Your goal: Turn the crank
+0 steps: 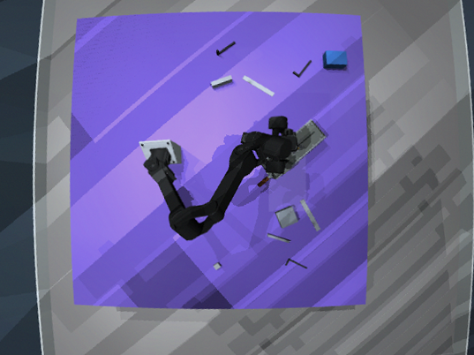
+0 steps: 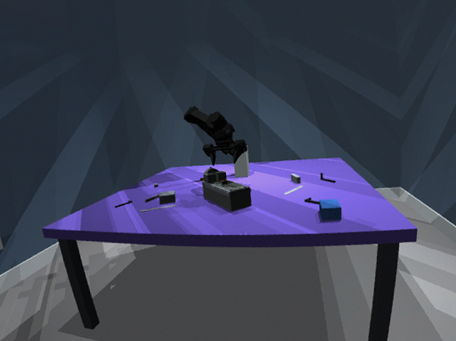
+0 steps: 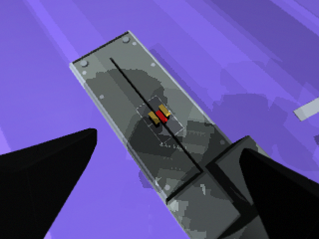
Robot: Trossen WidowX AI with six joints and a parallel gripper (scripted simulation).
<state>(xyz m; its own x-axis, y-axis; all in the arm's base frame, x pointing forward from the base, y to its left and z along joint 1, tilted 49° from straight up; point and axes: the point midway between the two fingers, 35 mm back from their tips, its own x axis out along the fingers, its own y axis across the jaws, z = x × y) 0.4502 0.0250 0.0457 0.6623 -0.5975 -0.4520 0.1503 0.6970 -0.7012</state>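
Note:
The machine (image 1: 312, 133) (image 2: 228, 196) (image 3: 114, 95) is a long dark box with a grey top plate and a thin black slot along it. In the wrist view the slide's red pointer (image 3: 160, 117) sits a little past the two brass zero marks (image 3: 154, 119) (image 3: 164, 112), toward the crank end. The brown crank handle (image 1: 262, 183) sticks out at the machine's near end, apart from my fingers. My gripper (image 1: 280, 146) (image 2: 225, 156) (image 3: 169, 144) is open and empty. It hangs well above the machine, looking down on the plate.
A blue block (image 1: 334, 59) (image 2: 330, 208), grey bars (image 1: 221, 81) (image 1: 258, 85), black L-shaped keys (image 1: 301, 69) (image 1: 225, 49) (image 1: 295, 262), a grey square block (image 1: 287, 216) and a small cube (image 1: 216, 266) lie around the purple table. The arm's white base (image 1: 158, 150) stands at the left.

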